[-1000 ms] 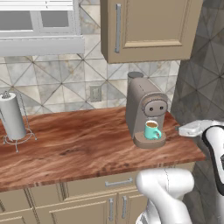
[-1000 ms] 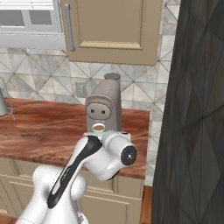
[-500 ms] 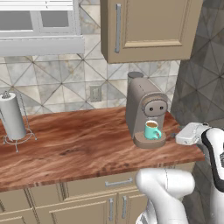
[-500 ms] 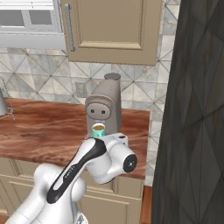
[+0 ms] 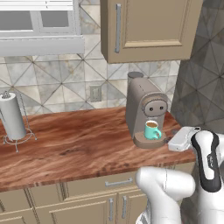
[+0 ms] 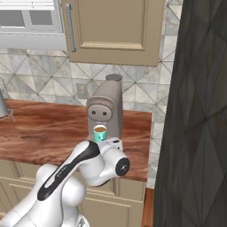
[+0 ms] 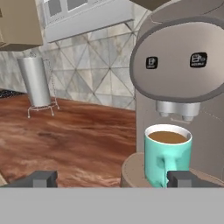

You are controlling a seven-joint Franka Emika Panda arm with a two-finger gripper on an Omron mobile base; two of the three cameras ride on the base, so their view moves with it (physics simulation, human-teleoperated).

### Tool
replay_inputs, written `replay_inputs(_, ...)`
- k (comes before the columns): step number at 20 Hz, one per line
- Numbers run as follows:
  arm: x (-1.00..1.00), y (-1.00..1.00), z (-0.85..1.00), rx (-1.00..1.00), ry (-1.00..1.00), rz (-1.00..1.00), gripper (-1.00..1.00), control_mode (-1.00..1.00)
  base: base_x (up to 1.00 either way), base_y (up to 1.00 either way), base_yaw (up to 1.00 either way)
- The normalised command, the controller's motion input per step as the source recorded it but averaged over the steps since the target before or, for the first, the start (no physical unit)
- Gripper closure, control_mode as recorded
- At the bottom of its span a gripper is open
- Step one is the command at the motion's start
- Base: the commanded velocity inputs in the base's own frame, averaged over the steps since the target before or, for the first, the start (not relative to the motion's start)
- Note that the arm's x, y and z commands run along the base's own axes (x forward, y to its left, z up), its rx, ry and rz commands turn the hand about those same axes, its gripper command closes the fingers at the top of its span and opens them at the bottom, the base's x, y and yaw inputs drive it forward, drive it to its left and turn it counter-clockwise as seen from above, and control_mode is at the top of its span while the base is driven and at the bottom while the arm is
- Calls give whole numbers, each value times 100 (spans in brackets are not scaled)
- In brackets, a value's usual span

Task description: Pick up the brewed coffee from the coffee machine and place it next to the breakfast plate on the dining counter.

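- The claw stands wide open and holds nothing; in the hand view its two dark fingertips rise far apart at the bottom, and the right one sits just in front of the mug's lower right side.
- The hand points level at the front of the coffee machine, low over the counter.
- In the left base view the white hand reaches in from the right, just beside the machine's round base tray, with the forearm bent back and down toward the lower right corner.
- In the right base view the arm rises from the lower left and folds so that its wrist covers the lower part of the mug; the fingers themselves cannot be made out there.
- The teal mug stands upright on the tray under the machine's spout, light brown coffee showing at its rim and its handle turned toward the hand camera.
- The left base view shows the mug whole, its handle turned toward the hand, apart from the claw.
- The hand view shows the machine's two small dark buttons above the spout.
- The wood-grain counter runs left from the machine to a paper towel roll on a wire stand, well apart from the mug.
- A beige wall cupboard hangs above the machine against patterned tiles, and a dark panelled wall stands at the right in the right base view.
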Motion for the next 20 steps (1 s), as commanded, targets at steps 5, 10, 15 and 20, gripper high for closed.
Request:
replay_inputs(5,8,3,0,-1,0,0,-100,-100,0,0,0)
replay_inputs(10,14,0,0,0,0,0,-100,-100,0,0,0)
replay_inputs(15,9,0,0,0,0,0,-100,-100,0,0,0)
replay_inputs(20,19,0,-17,-1,0,0,-100,-100,0,0,0)
